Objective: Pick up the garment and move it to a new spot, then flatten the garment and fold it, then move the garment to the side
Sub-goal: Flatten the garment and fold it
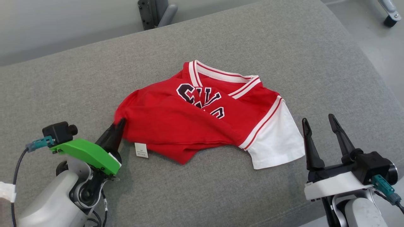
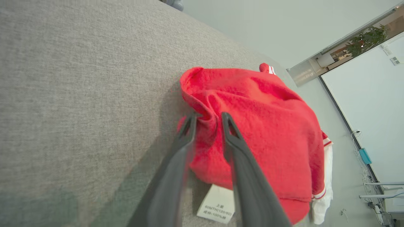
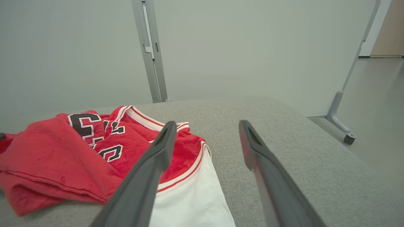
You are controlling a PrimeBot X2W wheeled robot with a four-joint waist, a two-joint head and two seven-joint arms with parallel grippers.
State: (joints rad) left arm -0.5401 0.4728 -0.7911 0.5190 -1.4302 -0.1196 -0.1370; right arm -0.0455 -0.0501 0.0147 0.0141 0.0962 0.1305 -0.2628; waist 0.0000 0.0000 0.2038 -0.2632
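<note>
Left hand (image 2: pixel 208 116) half-closed, pinching garment (image 2: pixel 271 132) edge.

Shirt (image 1: pixel 176 132): red knit cloth, matt, faintly fuzzy where it sits between the tips of the left gripper (image 2: pixel 208 116). Sleeve (image 1: pixel 274 142) near the right gripper (image 1: pixel 318 118): white cloth, smoother, matt. Label (image 1: pixel 141 150) just beside the left tips: thin, white, printed; cloth or paper cannot be told. Cushion (image 1: pixel 252 47) beneath both: grey woven cloth, coarse, matt. Fingers (image 3: pixel 142 179): dark, matt, plastic in look. Cover (image 1: pixel 85 154) behind the left tips: green plastic, smooth, slight sheen.
</note>
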